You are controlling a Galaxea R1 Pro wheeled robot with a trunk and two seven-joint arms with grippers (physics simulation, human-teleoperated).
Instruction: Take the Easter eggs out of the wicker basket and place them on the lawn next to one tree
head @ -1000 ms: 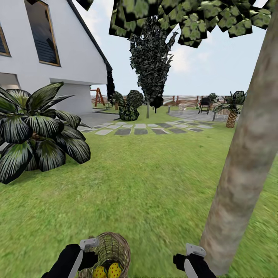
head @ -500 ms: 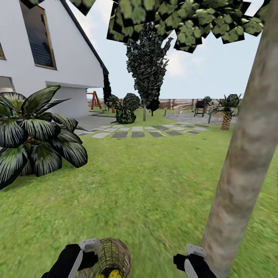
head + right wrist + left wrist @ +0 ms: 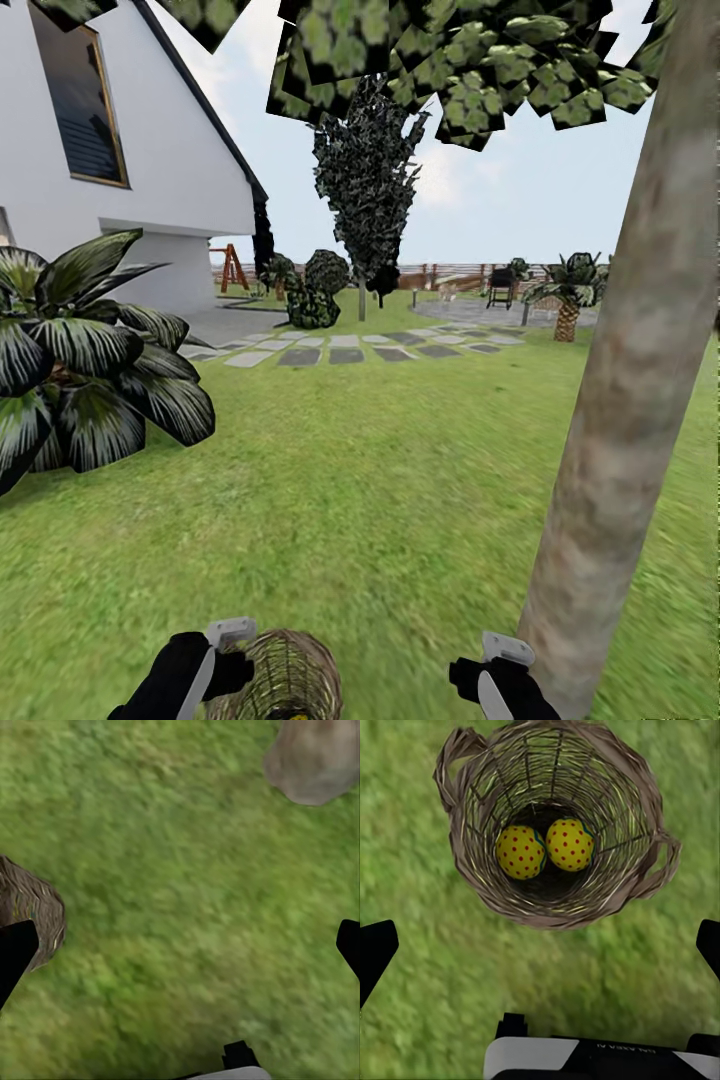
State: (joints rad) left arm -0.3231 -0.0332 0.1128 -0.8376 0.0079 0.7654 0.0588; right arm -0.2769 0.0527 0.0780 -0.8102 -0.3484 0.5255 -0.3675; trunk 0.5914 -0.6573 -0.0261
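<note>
Easter eggs: two lie in the wicker basket on the lawn, directly below the left gripper, fingers spread wide, empty. Right gripper likewise wide, empty, near the tree.

Mottled green lawn — flat and wide.
On it sit the wicker basket, the tree trunk's base and a dark-leaved plant — well apart.
</note>
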